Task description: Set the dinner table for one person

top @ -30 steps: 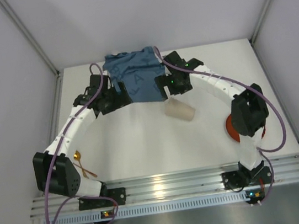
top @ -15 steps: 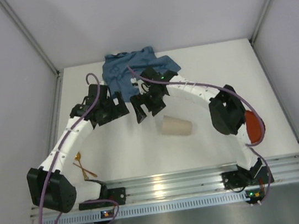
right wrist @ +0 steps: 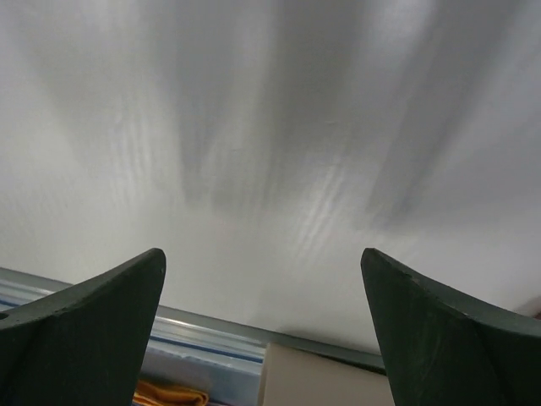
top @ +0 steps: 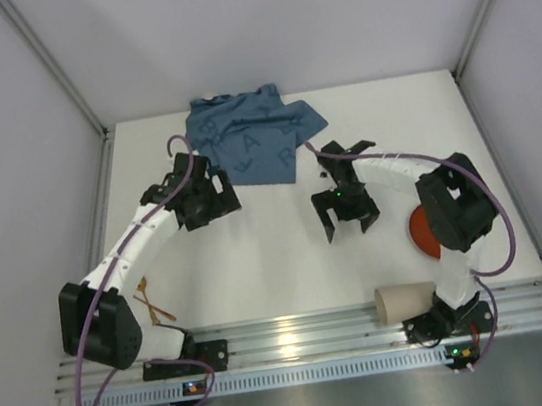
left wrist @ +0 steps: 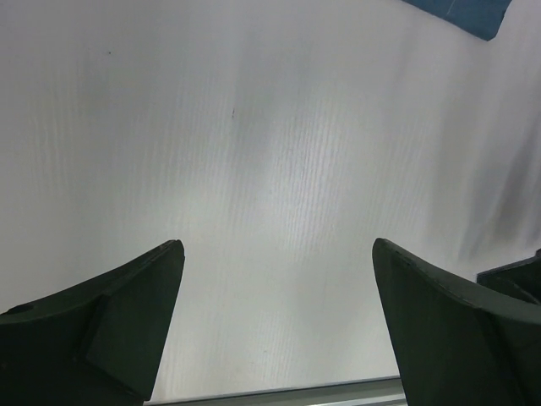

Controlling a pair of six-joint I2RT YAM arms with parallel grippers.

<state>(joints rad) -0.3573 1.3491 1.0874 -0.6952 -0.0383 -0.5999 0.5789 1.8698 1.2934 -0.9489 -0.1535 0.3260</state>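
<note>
The white dinner table (top: 260,265) carries a blue lettered cloth (top: 253,143), spread at the back centre. My left gripper (top: 217,208) is open and empty just left of the cloth's near corner; in the left wrist view (left wrist: 277,330) only bare tabletop lies between the fingers, and the cloth's corner (left wrist: 465,13) shows at the top right. My right gripper (top: 347,225) is open and empty over mid-table, right of centre, fingers toward the near edge (right wrist: 262,330). A tan paper cup (top: 406,300) lies on its side at the near edge, and it also shows in the right wrist view (right wrist: 330,381).
A red plate (top: 420,233) lies at the right, partly hidden by my right arm. Gold cutlery (top: 151,303) lies at the near left beside my left arm. A metal rail (top: 290,337) runs along the near edge. Grey walls enclose the table on three sides.
Both grippers have come off the cloth, which lies as before. My right gripper swept left, then back toward the near right. The cup moved from mid-table to the near edge.
</note>
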